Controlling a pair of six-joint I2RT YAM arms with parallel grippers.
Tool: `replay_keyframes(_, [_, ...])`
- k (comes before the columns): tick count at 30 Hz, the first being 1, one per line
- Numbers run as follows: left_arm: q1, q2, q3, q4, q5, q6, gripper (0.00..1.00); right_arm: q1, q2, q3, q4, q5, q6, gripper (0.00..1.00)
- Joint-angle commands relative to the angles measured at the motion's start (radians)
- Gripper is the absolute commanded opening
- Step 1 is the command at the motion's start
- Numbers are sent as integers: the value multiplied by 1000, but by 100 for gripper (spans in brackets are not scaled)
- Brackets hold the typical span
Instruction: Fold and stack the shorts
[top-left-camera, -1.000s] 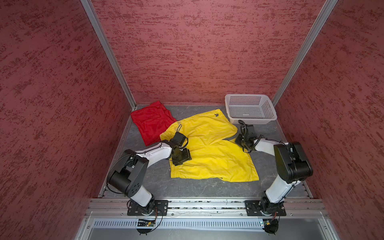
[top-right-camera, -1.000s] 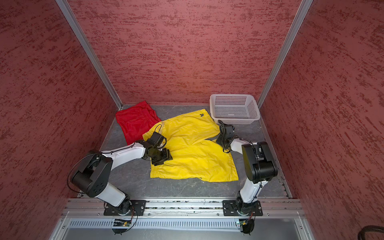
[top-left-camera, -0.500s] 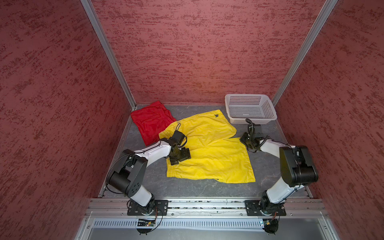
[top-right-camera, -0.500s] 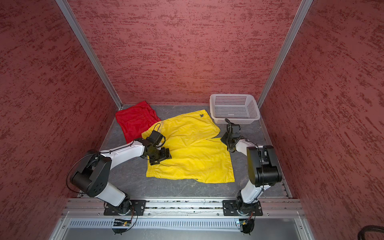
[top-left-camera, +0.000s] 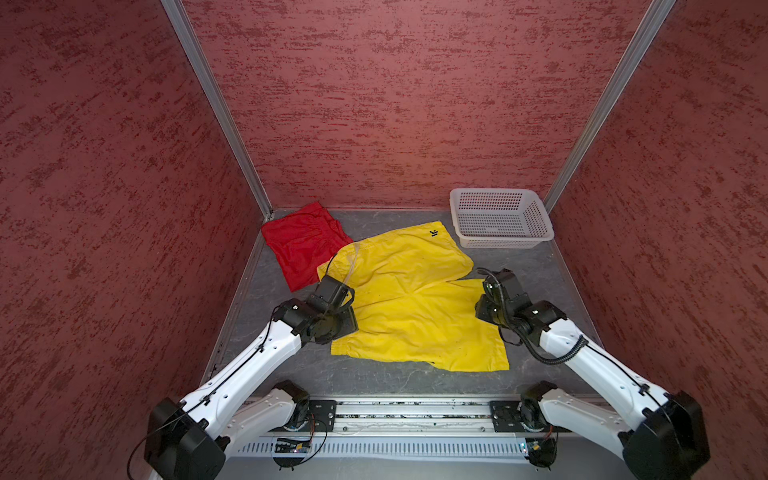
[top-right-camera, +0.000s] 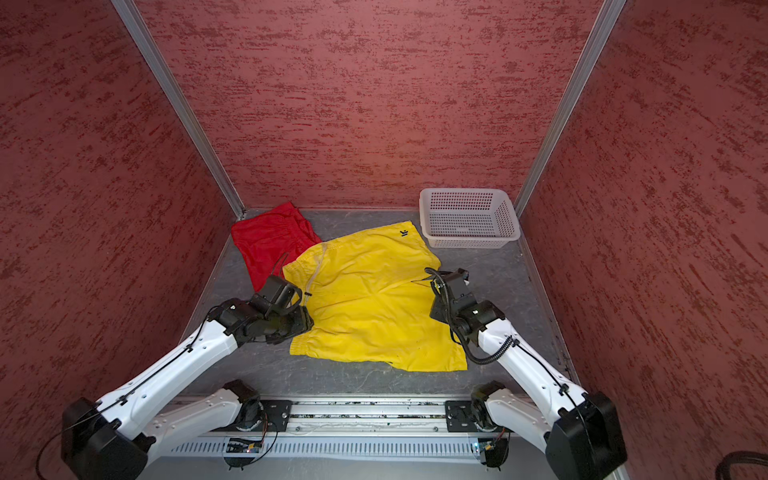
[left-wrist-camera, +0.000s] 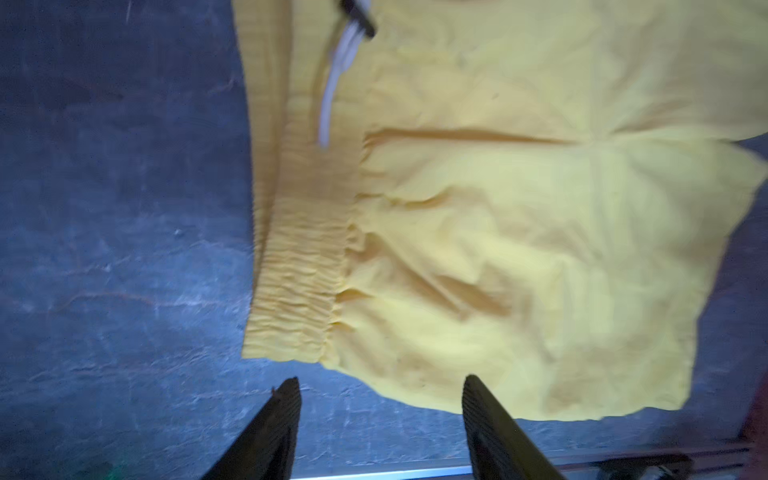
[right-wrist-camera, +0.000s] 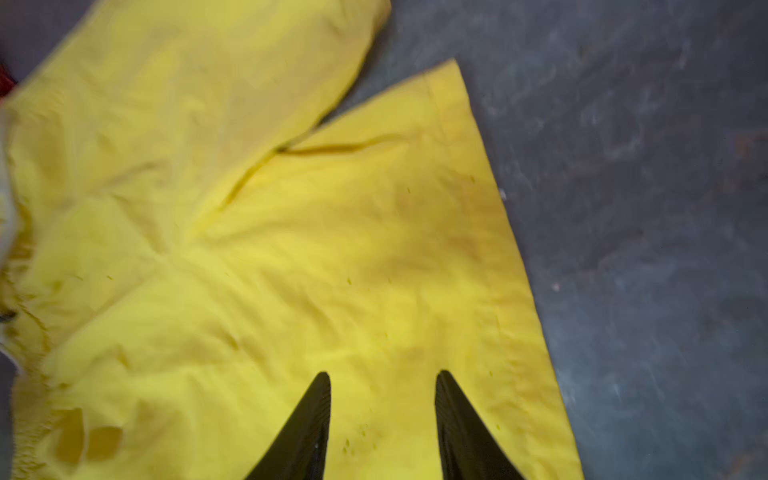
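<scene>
Yellow shorts (top-left-camera: 411, 307): spread flat mid-tabletop (top-left-camera: 374, 376), waistband end nearest left tool (left-wrist-camera: 380, 380), leg hems nearest right tool (right-wrist-camera: 383, 374). Both tools released, empty. Red shorts (top-left-camera: 303, 245): far-left corner, touching yellow waist.

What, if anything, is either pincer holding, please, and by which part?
Nothing is held. The left pincer stands open by the waistband corner of the yellow shorts; the right pincer stands open above one leg, the fabric lying flat.
</scene>
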Motion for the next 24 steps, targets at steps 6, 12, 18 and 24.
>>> replay_keyframes(6, [8,-78,-202,28,37,-127,82,125,-55,-42,-284,103,162,43])
replay_keyframes(12, [15,-49,-271,164,57,-152,80,126,-94,-53,-322,99,175,45])
replay_keyframes(18, [38,-101,-305,223,39,-174,82,127,-45,-86,-290,92,162,52])
replay_keyframes(24, [39,-234,-377,280,56,-229,82,126,-28,-114,-261,72,164,60])
